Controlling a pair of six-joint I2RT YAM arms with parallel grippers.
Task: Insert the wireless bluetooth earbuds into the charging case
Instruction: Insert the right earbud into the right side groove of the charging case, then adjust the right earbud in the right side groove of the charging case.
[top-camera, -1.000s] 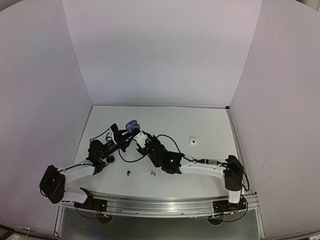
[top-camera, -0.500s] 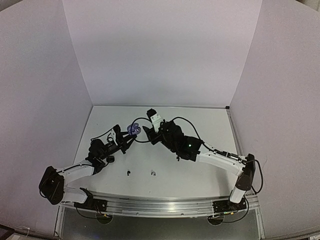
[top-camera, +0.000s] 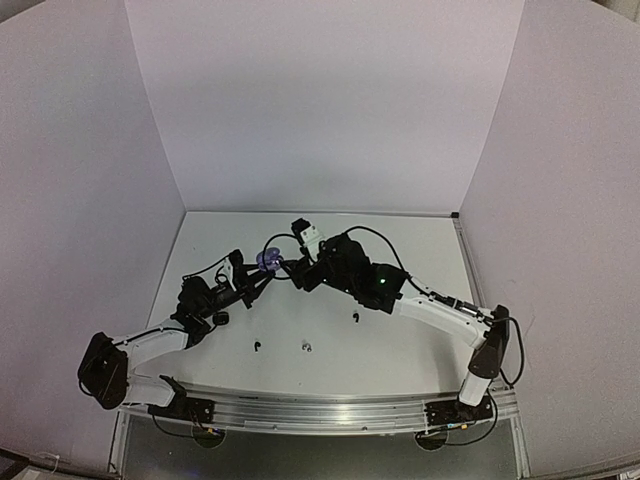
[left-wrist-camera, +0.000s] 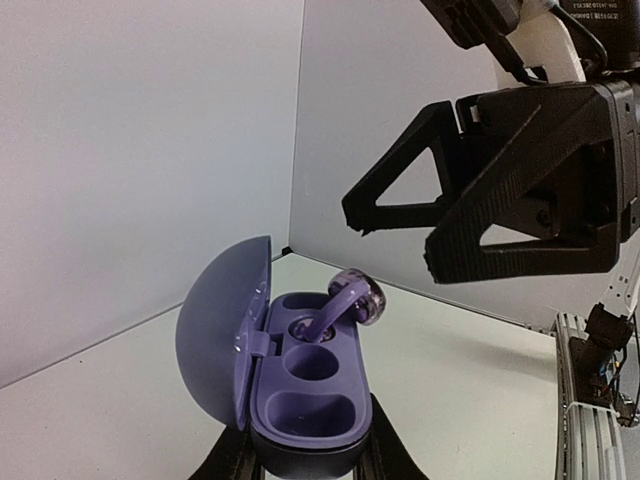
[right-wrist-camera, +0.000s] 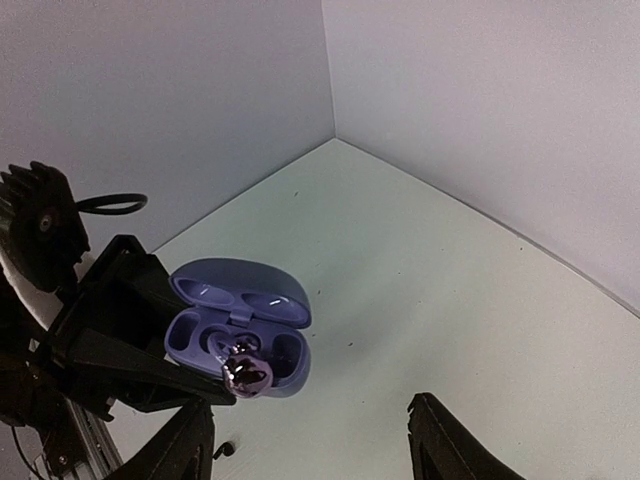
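Left gripper (top-camera: 258, 272) clamped on open case (left-wrist-camera: 310, 400). Right gripper (left-wrist-camera: 392, 240) wide, empty, above it. Bud (left-wrist-camera: 350, 298) tilted, half in far slot. My worry: any jolt tips it out.

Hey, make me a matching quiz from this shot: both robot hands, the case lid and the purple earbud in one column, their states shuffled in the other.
Column one:
1. left hand
2. right hand
3. case lid
4. purple earbud

Column two:
A. propped at a tilt in the case, not seated
B. open, holding nothing
C. swung open
D. shut on the charging case

Pairs: 1-D, 2-B, 3-C, 4-A
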